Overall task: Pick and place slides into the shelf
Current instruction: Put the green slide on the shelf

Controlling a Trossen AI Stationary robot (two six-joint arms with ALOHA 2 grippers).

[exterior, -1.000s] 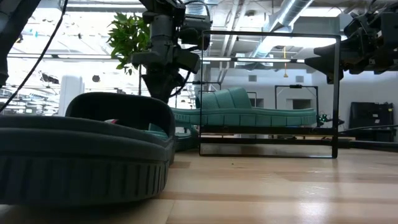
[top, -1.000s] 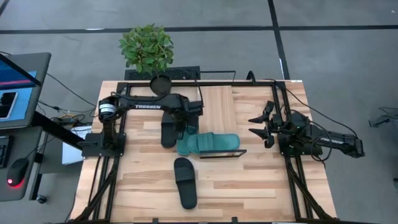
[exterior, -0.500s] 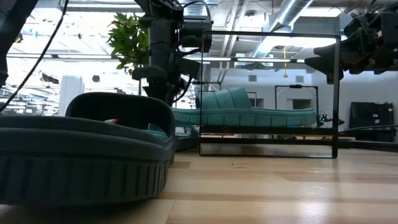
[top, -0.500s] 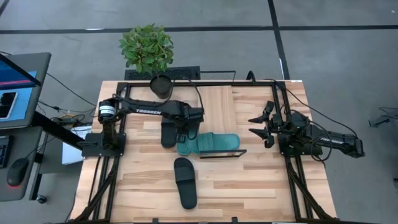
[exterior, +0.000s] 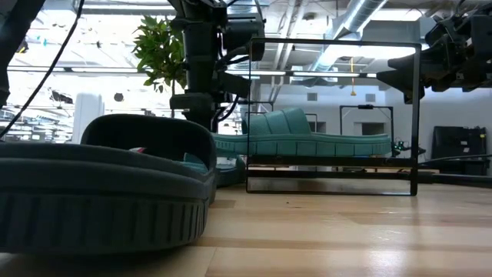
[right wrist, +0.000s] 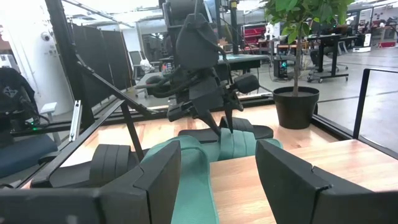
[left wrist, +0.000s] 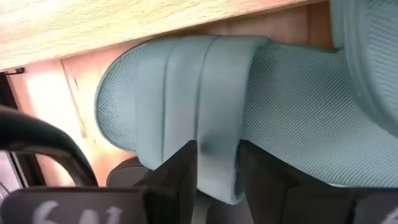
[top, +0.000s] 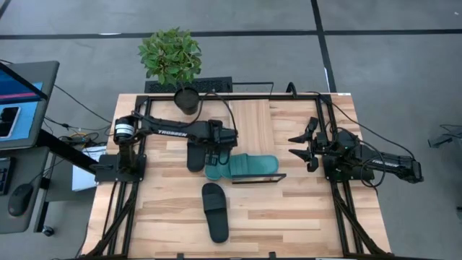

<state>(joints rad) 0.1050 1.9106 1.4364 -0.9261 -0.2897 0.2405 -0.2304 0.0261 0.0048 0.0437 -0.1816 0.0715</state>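
Table [top: 289, 217] from the high view: shelf [top: 254, 126] sits just right of the left gripper [top: 219, 157], its wire frame [exterior: 415, 115] only readable as a frame in the low view. Right arm parked at the right edge, right gripper [top: 297, 145] well clear of the shelf, fingers half open with nothing between them. Left arm reads "TROSSEN" [top: 172, 132] along its link, high view only. Slide count: four. One teal slide [top: 249, 165] lies on the shelf board, right of the left gripper; a second teal slide [left wrist: 186, 118] is under the left gripper, and only the left wrist view shows the fingers [left wrist: 180, 174] still open at its ribbed strap, so it is not yet grasping that slide. One black slide [top: 195, 154] lies just left of that gripper, the other black slide [top: 214, 211] well in front of it, filling the near left of the low view [exterior: 100, 192]. Potted plant [top: 172, 58] behind the left arm. The right wrist view alone shows the left gripper head-on [right wrist: 214, 121].
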